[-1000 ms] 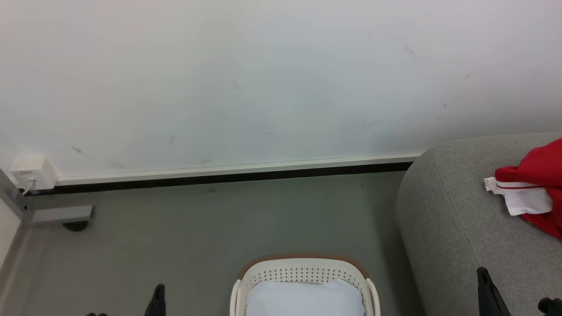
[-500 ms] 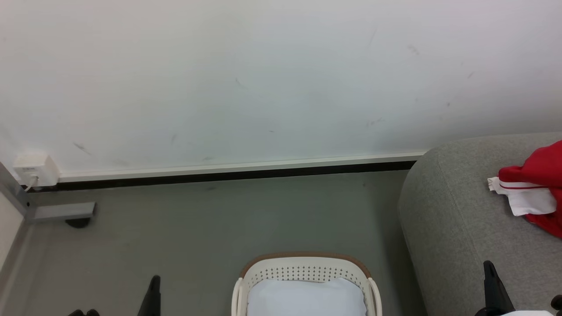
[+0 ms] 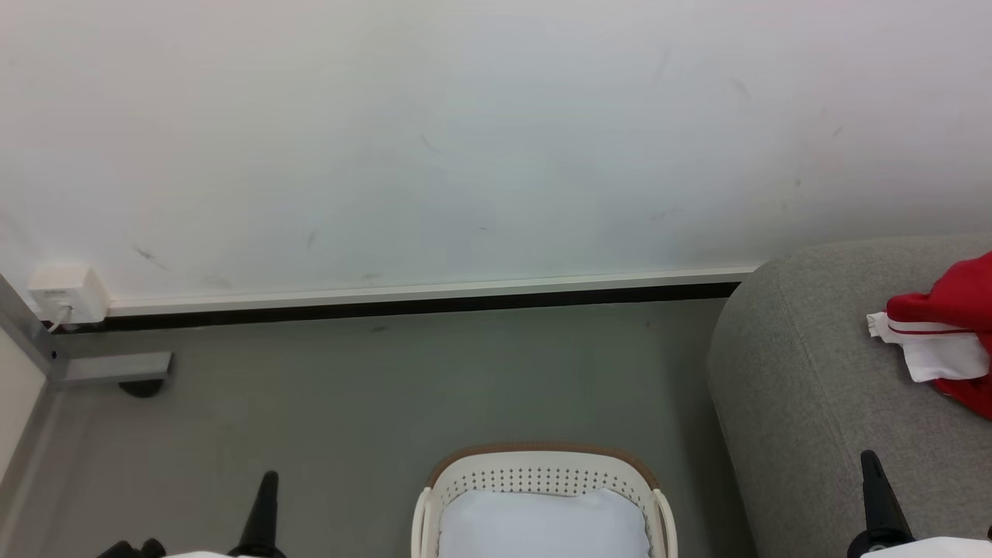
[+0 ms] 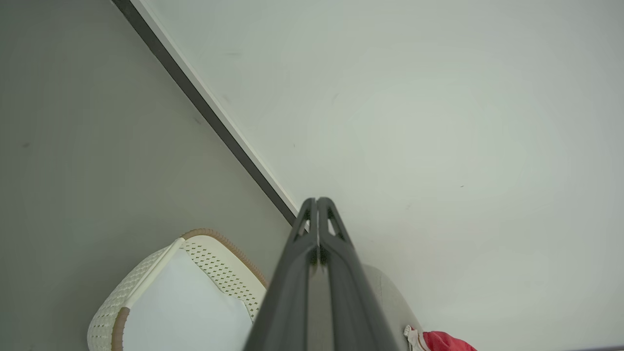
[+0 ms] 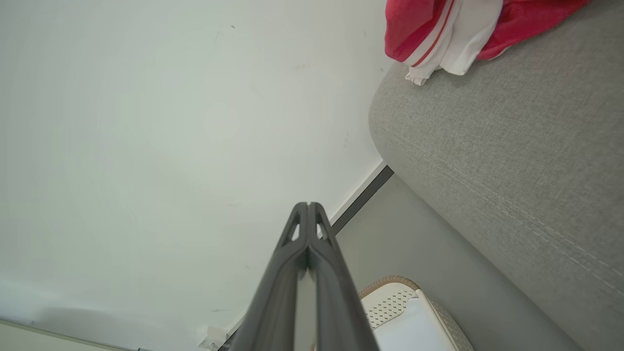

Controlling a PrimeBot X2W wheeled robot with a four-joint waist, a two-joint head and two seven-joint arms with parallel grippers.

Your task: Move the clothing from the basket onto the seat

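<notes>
Head view, from the left: a small white wall box [image 3: 66, 293] sits at the foot of the pale wall [image 3: 465, 139], with a grey metal bracket [image 3: 112, 370] just below it on the grey floor [image 3: 372, 395]. A white-and-black skirting [image 3: 418, 301] runs along to the seat [image 3: 806, 387]. My left gripper [image 3: 268, 482] pokes up from the bottom edge over bare floor, apart from the basket [image 3: 542, 465]. That stands on the floor at bottom centre, and the white liner [image 3: 542, 527] fills what I can see of its inside. Near its right side rises the seat, and the clothing [image 3: 945, 341] lies bunched on top of it, red with a white panel. My right gripper [image 3: 869, 463] shows against the seat's near side.

Left wrist view tells me more about the grip: the left fingers [image 4: 292, 273] are pressed together tip to tip, with nothing between them. Right wrist view shows the right fingers [image 5: 280, 273] closed the same way, plus the stitched seam [image 5: 512, 213] along the seat's rounded edge and a thin red stripe across the garment's white panel.
</notes>
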